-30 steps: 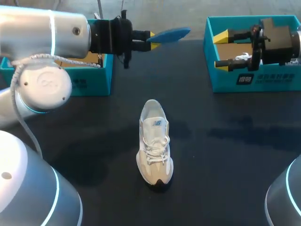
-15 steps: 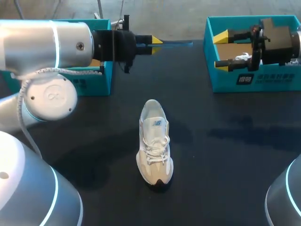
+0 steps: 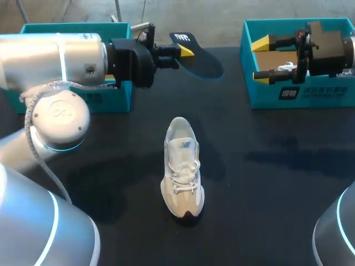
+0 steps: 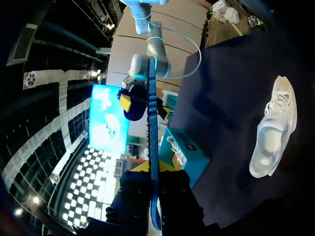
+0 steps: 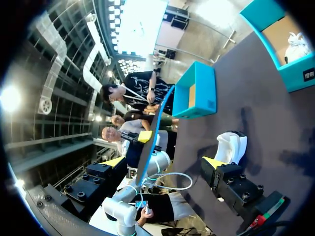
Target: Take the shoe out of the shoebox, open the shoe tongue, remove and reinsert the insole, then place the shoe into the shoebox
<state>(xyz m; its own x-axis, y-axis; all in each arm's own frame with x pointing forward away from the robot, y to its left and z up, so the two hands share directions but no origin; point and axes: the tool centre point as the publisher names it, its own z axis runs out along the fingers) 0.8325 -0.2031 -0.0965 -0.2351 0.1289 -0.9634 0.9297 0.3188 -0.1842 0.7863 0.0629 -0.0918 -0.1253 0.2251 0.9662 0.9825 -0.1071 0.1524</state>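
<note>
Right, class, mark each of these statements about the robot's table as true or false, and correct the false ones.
1. The left gripper is shut on the insole. True.
2. The shoe sits inside the right shoebox. False: it stands on the table, between the left shoebox and the right shoebox.
3. The right gripper is open and holds nothing. True.
4. The shoe lies on its side. False: it is upright on its sole, laces facing up.
5. The insole is inside the shoe. False: it is held above the table's far side, apart from the shoe.
</note>
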